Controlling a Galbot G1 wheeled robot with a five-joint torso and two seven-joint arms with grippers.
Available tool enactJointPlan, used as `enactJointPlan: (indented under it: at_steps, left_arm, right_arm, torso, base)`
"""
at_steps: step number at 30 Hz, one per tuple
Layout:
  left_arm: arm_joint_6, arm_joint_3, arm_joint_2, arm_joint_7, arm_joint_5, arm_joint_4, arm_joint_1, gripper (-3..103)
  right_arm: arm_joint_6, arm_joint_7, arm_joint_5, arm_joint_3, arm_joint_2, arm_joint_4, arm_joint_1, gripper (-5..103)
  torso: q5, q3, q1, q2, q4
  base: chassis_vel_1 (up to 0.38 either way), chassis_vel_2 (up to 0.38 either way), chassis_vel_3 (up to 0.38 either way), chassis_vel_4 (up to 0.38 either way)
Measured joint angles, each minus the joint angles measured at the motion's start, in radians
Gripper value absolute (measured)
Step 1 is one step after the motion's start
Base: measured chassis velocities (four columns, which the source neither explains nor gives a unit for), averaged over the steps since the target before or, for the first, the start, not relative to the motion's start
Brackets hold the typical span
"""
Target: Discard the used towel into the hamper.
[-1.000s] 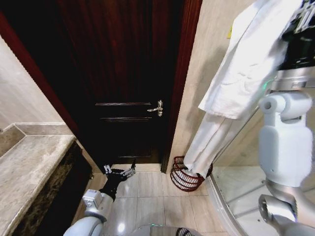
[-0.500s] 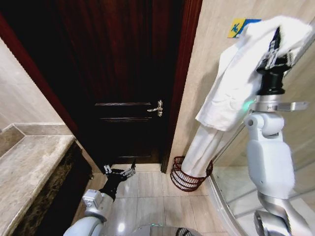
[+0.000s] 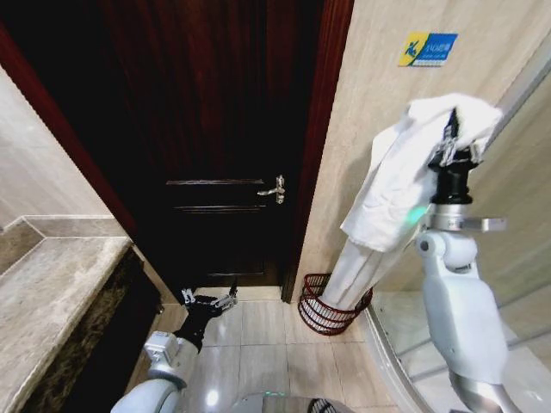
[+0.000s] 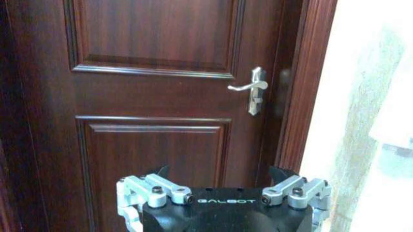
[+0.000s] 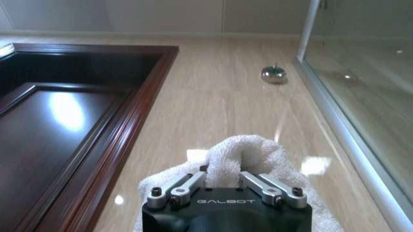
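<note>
Beige wall tiles and a dark wooden door [image 3: 215, 129] frame the scene, with a stone counter [image 3: 52, 292] at the left. Raised high beside the wall, the right hand [image 3: 449, 148] pinches the white towel [image 3: 392, 194] — its long tail drops into the hamper [image 3: 327, 305] on the floor. Low near the door, the left hand [image 3: 209, 301] waits, fingers spread.

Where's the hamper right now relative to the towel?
In the head view, the round dark red-brown wire hamper sits on the floor to the robot's right, between the dark wooden door frame and the shower glass, directly beneath the white towel hanging from the right gripper.
</note>
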Motion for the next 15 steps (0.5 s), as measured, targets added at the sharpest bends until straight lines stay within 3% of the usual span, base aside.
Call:
enactJointPlan:
  at_steps: [6,15]
  left_arm:
    - [0.0,0.0,0.0,0.0,0.0,0.0,0.0,100]
    - [0.0,0.0,0.0,0.0,0.0,0.0,0.0,100]
  right_arm:
    - [0.045,-0.028,-0.002,0.009,0.031,-0.011,-0.065,9]
    - [0.053,-0.002,-0.041,0.024,0.051,0.018,-0.135,9]
  torso:
    - [0.0001,0.0,0.0,0.0,0.0]
    - [-0.0001,0.0,0.0,0.0,-0.0001]
  base:
    - [0.0,0.0,0.0,0.0]
    - [0.0,0.0,0.0,0.0]
